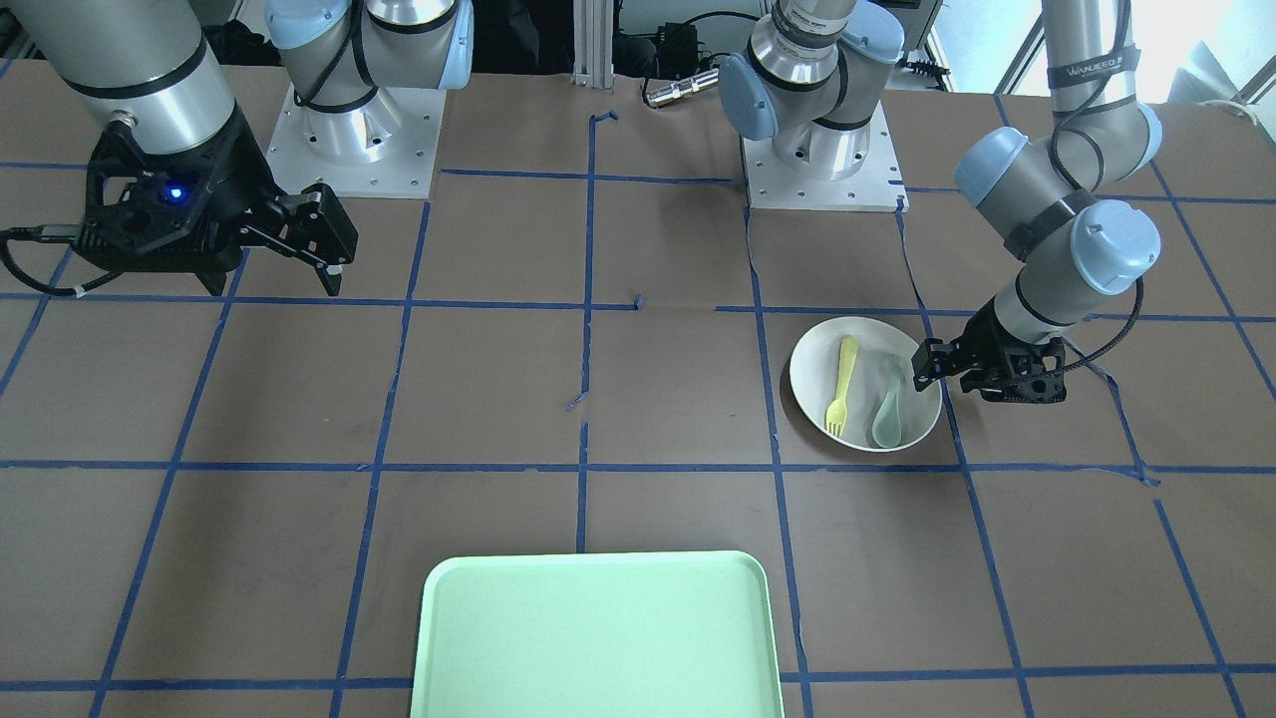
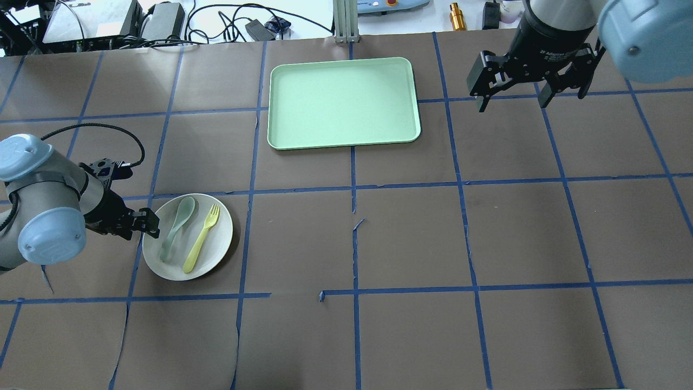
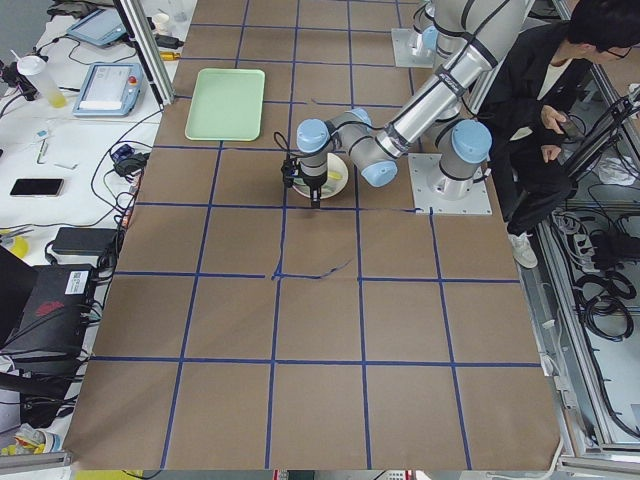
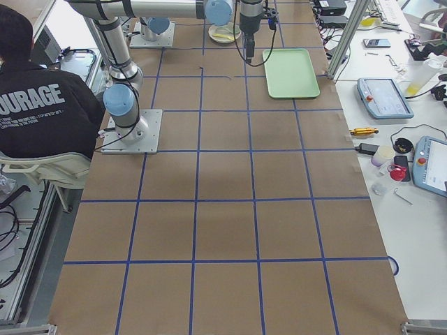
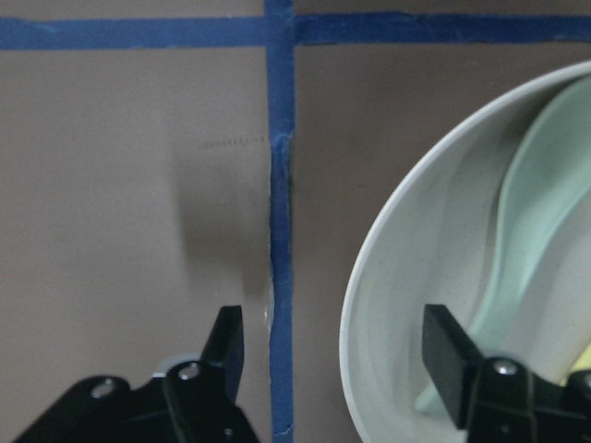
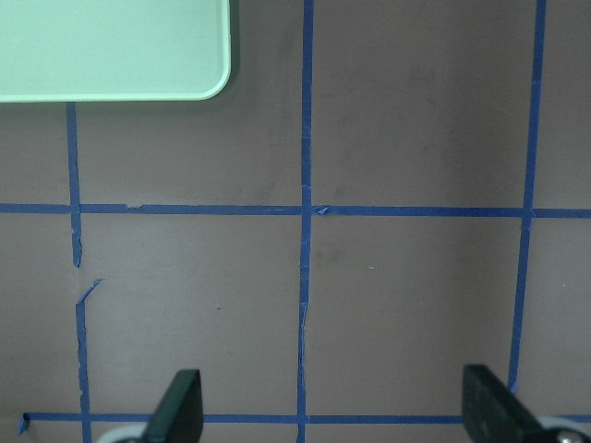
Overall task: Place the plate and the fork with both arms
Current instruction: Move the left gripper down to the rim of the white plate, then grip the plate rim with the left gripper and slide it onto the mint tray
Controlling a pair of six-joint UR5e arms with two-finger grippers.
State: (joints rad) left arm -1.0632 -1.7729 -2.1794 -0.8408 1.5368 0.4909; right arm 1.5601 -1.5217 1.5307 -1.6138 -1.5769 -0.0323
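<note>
The brown paper-covered desk [image 2: 411, 244], marked with a grid of blue tape [image 2: 563, 180], carries a large rectangular light-green plastic tray [image 2: 344, 102] and, well apart toward the robot's left, a round shallow white plate [image 2: 217, 244].

Round white plate [image 2: 221, 238] lies flat, pale-yellow fork [image 2: 201, 239] resting inside it

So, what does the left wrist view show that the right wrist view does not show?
Only the left wrist view: the plate with the spoon in it, and the left gripper open, one finger over the plate, the other outside its rim. Only the right wrist view: a corner of the green tray, and the right gripper open. Both: the brown table with blue tape lines.
</note>
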